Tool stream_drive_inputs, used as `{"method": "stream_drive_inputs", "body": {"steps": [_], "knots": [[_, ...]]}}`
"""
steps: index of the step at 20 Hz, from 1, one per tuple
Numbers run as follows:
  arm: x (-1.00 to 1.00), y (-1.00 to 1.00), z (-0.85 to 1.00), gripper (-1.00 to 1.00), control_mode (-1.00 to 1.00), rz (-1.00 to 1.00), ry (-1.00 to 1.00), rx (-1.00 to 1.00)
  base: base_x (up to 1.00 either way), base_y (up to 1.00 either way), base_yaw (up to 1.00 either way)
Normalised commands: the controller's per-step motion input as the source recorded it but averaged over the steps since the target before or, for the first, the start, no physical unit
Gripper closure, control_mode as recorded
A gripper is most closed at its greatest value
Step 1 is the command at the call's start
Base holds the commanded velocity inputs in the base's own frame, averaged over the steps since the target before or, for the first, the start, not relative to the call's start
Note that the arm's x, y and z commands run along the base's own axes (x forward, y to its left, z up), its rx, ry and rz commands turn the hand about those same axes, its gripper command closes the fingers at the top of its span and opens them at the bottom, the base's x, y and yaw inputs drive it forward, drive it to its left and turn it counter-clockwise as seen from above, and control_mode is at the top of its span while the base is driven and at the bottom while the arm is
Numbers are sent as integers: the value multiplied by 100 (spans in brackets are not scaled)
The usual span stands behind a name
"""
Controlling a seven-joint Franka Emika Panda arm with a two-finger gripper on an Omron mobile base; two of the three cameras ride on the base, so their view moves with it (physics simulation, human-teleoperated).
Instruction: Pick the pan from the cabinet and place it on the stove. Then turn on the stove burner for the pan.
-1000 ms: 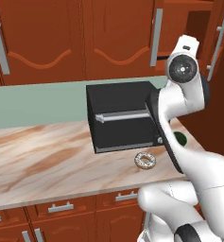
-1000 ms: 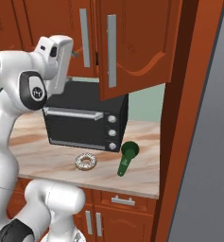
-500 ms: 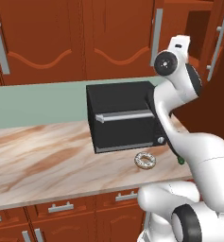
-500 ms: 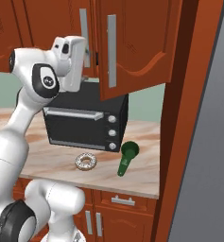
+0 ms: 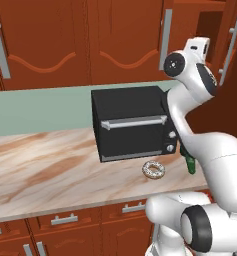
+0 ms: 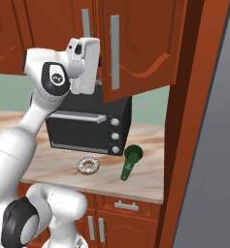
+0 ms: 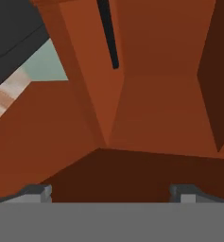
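We saw a reddish-brown wooden cabinet (image 6: 140,43) with a silver bar handle (image 6: 115,52), above a black toaster oven (image 5: 132,122) on a marbled beige and brown counter (image 5: 45,172). A speckled pale doughnut (image 5: 153,170) and a green scoop (image 6: 130,161) lay there against a pale green wall (image 5: 40,107). Inside, a black handle (image 7: 108,33) showed against brown boards.

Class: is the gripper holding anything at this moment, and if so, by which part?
Nothing is held. The gripper is open and empty, facing into the open cabinet, where a thin black handle shows.
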Motion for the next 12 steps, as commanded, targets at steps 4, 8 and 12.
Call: {"method": "stream_drive_inputs", "body": {"steps": [4, 8, 12], "knots": [[-23, -35, -8, -100, -100, -12, 0, -3, 0, 0, 0], [-63, -35, -1, -100, -100, -10, -4, -1, 0, 0, 0], [-64, -37, 0, -100, -100, -11, -4, -1, 0, 0, 0]]}}
